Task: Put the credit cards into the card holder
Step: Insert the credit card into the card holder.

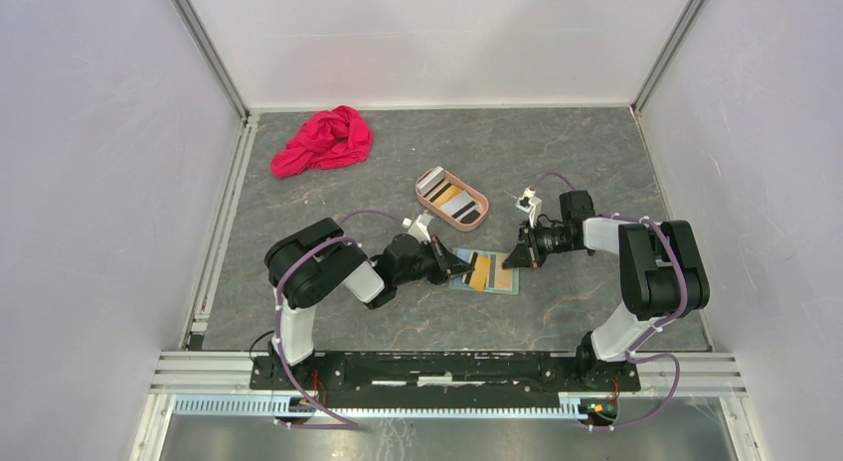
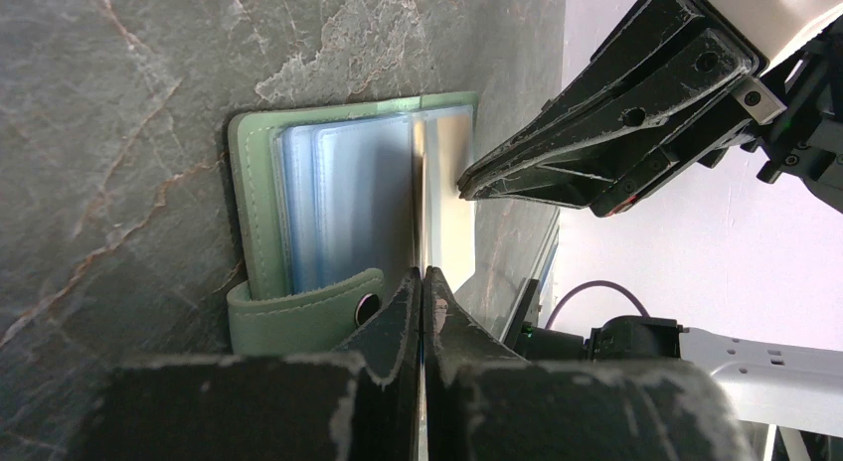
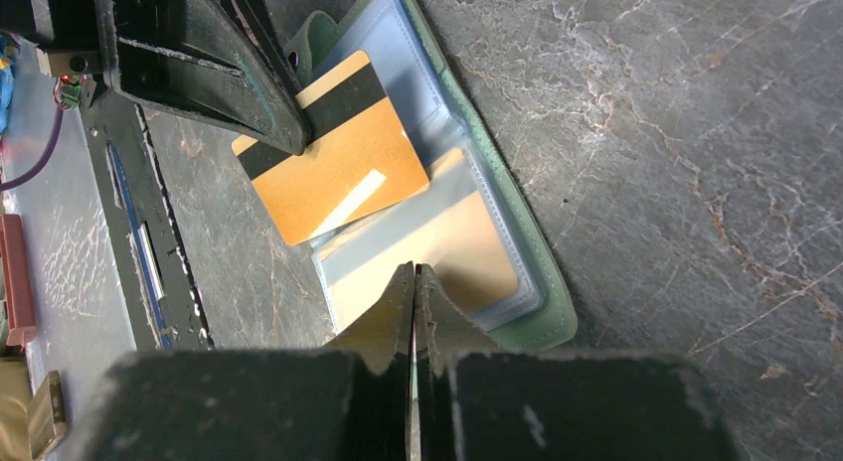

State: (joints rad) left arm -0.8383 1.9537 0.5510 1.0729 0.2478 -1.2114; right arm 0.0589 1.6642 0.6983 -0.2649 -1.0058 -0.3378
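The sage-green card holder (image 1: pixel 500 285) lies open on the table, with its light blue pockets (image 2: pixel 338 203) facing up. One pocket holds an orange card (image 3: pixel 477 257). My left gripper (image 1: pixel 464 268) is shut on an orange card with a dark stripe (image 3: pixel 338 178) and holds it over the open holder, near the snap tab (image 2: pixel 298 317). My right gripper (image 1: pixel 515 261) is shut at the holder's right edge (image 3: pixel 542 282). A thin sliver of sleeve seems pinched between its fingers. Its tips (image 2: pixel 467 188) sit close to the held card.
A pinkish-tan oval tray (image 1: pixel 484 205) behind the holder contains more cards (image 1: pixel 447 196), white, grey and striped. A red cloth (image 1: pixel 323 141) lies at the back left. White walls enclose the table, and a metal rail (image 1: pixel 447 367) runs along the near edge.
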